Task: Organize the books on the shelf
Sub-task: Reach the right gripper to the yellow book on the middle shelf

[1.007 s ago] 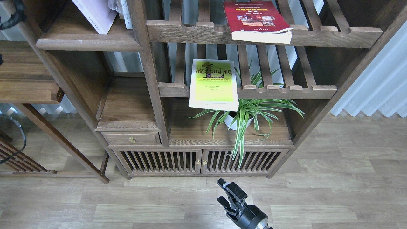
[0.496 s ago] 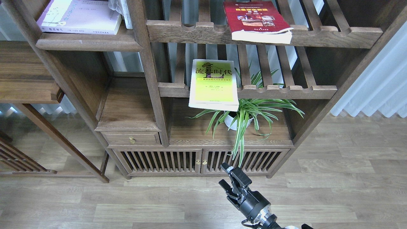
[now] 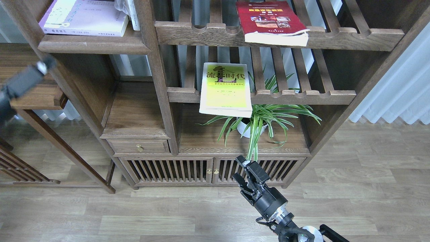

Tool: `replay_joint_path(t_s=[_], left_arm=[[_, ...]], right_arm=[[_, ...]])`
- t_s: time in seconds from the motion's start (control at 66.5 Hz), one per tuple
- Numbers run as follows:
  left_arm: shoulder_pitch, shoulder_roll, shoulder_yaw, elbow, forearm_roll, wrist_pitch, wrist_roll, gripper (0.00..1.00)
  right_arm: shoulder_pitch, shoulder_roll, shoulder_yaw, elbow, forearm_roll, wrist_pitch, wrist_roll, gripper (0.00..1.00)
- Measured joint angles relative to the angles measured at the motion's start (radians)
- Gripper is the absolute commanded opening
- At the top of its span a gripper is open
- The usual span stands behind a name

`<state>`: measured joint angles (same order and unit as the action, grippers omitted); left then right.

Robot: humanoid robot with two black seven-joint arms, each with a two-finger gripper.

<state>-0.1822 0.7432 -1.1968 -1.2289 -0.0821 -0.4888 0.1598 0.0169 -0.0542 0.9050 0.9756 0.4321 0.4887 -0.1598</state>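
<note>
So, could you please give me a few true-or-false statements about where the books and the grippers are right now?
1. The lilac book lies flat on the solid shelf. True.
2. The yellow-green book sits beside the lilac one. False: it lies on a lower slatted rack, overhanging the rail.
3. The right gripper holds the red book. False: it is empty, fingers apart, down by the cabinet doors.
4. A plant stands under the yellow-green book. True.

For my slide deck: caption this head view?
Right hand rises empty below the yellow-green book; lilac book lies on the solid shelf.
</note>
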Motion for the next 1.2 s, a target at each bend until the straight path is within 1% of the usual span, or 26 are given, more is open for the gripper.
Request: replay_joint_path(t_s=[0.075,0.165,0.301,0.406,0.511,0.616,0.752,0.932,1.202], left_arm=[[0.045,-0.025,-0.002,0.033,0.012,0.0,0.001,0.95],[0.066,-0.042,-0.005,0.07,0.026,0.0,0.001,0.95],[0.072,-0.059,-0.012,0.118,0.058,0.0,0.001,0.96],[0.073,-0.068,-0.014,0.132,0.067,0.0,0.001,0.96],[0.074,-0.069,-0.017,0.143,0.07,0.0,0.001,0.98],[0.075,-0.069,-0.021,0.16,0.07,0.0,0.001,0.98],[0.075,-0.069,-0.038,0.198,0.071,0.0,0.001,0.98],[0.075,-0.07,-0.041,0.208,0.072,0.0,0.0,0.98],[0.072,-0.07,-0.041,0.209,0.072,0.0,0.001,0.98]], right_arm=[[0.019,0.013,0.001,-0.004,-0.015,0.0,0.005,0.99],[0.051,0.04,0.007,-0.013,-0.019,0.0,0.008,0.99],[0.103,0.053,0.009,-0.017,-0.019,0.0,0.009,0.99],[0.159,0.054,0.009,-0.026,-0.019,0.0,0.011,0.99],[0.214,0.054,0.009,-0.06,-0.019,0.0,0.027,0.99],[0.251,0.054,0.009,-0.102,-0.019,0.0,0.033,0.99],[0.29,0.054,0.003,-0.146,-0.014,-0.052,0.033,0.99],[0.345,0.054,0.003,-0.183,0.009,-0.126,0.034,0.99],[0.443,0.054,0.006,-0.237,0.05,-0.174,0.036,0.98]])
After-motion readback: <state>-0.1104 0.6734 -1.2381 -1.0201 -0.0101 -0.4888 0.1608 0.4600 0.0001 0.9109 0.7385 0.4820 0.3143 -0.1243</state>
